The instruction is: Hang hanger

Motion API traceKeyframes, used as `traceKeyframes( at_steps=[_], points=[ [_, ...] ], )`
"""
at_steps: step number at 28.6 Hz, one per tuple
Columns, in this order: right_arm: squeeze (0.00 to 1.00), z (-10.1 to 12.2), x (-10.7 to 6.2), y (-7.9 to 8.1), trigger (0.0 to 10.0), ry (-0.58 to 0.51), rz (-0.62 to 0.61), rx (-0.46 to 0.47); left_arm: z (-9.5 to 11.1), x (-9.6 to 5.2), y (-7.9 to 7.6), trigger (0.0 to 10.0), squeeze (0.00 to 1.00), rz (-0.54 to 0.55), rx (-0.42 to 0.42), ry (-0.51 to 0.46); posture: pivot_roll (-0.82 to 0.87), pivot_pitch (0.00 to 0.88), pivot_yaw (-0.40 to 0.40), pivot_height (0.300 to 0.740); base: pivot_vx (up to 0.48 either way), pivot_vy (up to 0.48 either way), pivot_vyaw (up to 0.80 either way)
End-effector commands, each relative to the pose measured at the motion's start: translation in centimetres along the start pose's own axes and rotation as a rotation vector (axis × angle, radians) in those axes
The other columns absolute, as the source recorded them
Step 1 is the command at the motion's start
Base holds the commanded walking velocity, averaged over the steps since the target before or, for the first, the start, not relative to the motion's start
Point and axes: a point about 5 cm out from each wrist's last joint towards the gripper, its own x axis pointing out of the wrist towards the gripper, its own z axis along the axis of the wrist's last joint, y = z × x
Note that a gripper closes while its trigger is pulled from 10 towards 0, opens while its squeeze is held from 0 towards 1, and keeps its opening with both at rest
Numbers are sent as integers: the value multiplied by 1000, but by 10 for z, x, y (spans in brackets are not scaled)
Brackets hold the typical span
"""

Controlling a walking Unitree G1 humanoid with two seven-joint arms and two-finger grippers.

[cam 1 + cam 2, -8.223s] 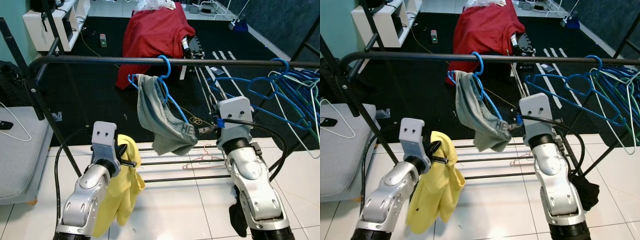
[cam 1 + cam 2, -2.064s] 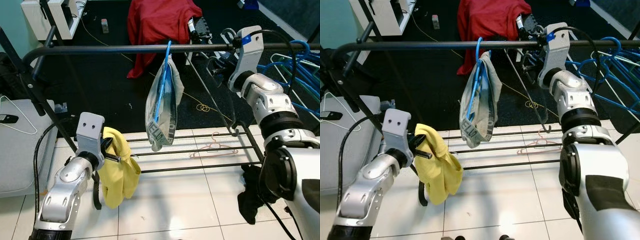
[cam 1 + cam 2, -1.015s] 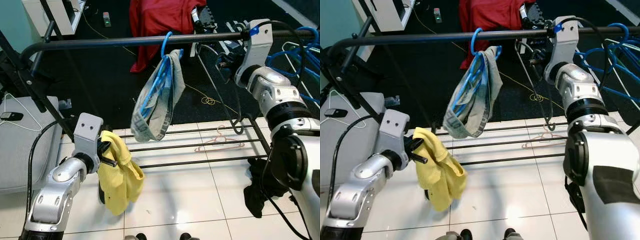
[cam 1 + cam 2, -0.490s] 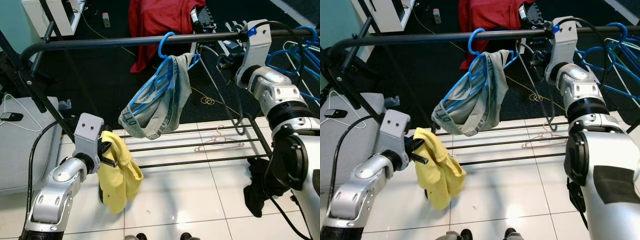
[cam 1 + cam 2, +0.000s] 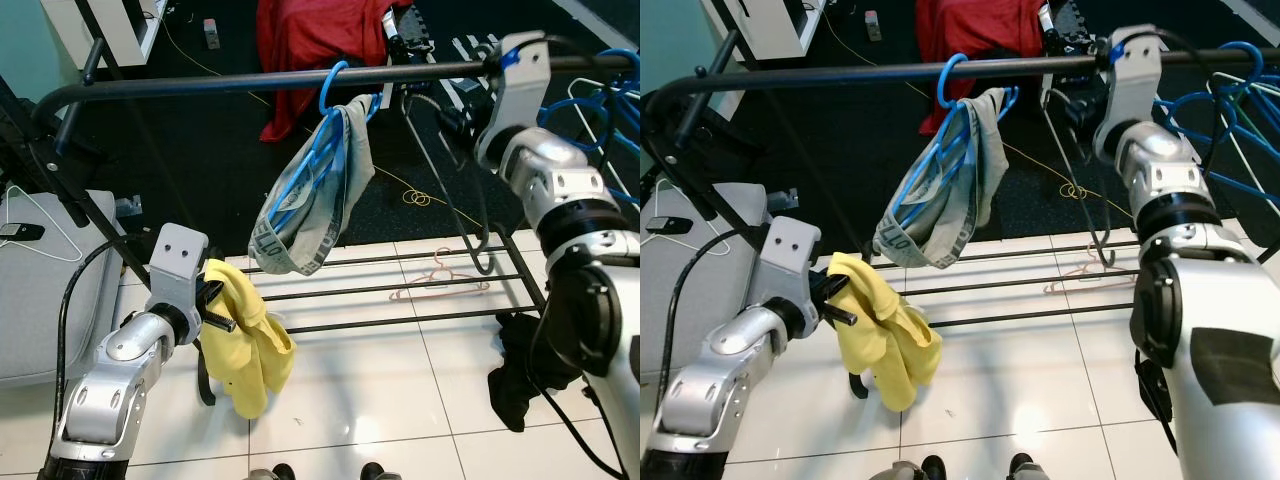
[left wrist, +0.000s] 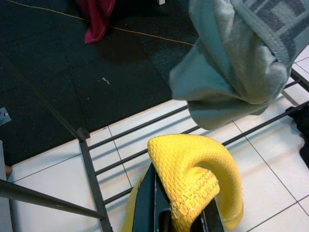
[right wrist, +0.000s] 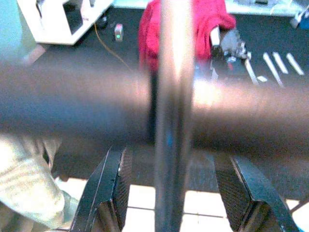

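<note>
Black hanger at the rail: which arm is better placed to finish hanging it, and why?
Right. The right gripper is open at the rail beside the black hanger; the left gripper holds a yellow cloth lower down.

The rail (image 7: 72, 104) and a thin upright bar (image 7: 173, 111) are blurred in the right wrist view. The left fingers (image 6: 147, 208) are partly hidden by the yellow cloth (image 6: 193, 179).

A thick dark rail (image 7: 72, 104) runs blurred across the right wrist view, crossed by a thin upright rod (image 7: 175, 96) standing between the right gripper's (image 7: 176, 193) spread black fingers (image 7: 108, 191). Beyond lie a red cloth (image 7: 212, 21), a white shelf (image 7: 58, 14), and a pale grey garment (image 7: 29, 193).
</note>
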Motion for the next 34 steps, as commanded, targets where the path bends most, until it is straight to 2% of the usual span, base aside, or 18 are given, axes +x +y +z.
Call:
traceKeyframes(
  at_steps=[1,7,10,21,26,29,34],
  points=[
    [0,9,0,-2,10000,-38,2,-4,1,-2,3,10000,0,5,11,-2,83,331,50,740,0,0,0],
    [0,12,1,2,10000,-44,28,-62,-1,-2,0,10000,0,2,12,2,72,328,51,740,0,0,0],
    [0,2,1,8,10000,-35,43,-130,-5,-3,-7,10000,0,-13,1,11,53,323,54,740,0,0,0],
    [0,-20,-2,8,10000,-1,24,-170,-10,-2,-17,10000,0,-33,-15,16,25,304,44,740,0,0,0],
    [0,-23,-4,11,10000,-64,23,-161,-10,-3,-19,10000,0,-29,-13,5,12,289,36,740,0,0,0],
    [0,-18,-4,20,10000,-146,44,-149,-10,-2,-21,10000,0,-22,-18,0,1,280,29,740,0,0,0],
    [0,-15,-6,24,10000,-192,51,-148,-11,-2,-23,10000,0,-21,-22,-3,-5,273,25,740,0,0,0]
  ],
)
